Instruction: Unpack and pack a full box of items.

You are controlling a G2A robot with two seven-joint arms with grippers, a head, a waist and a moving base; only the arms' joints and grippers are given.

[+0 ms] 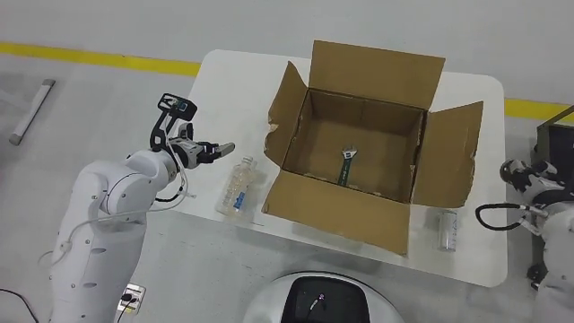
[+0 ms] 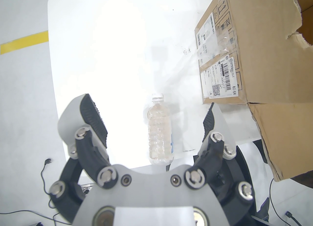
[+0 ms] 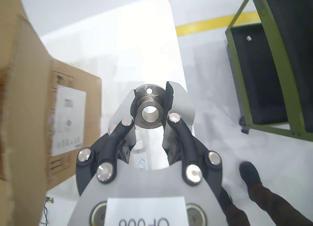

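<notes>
On the white surface [image 1: 224,81] the open cardboard box [image 1: 341,208] holds a wrench [image 1: 346,163], the left gripper [image 1: 221,150] hangs spread wide beside the lying bottle [image 1: 237,187] (cap toward the far side), and the right gripper [image 3: 151,101], past the opposite edge, clamps a metal bushing [image 3: 149,114].

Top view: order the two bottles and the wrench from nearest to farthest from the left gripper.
1. Bottle, on the table beside the left gripper.
2. Wrench, inside the box.
3. The other bottle, on the table beyond the box.
</notes>
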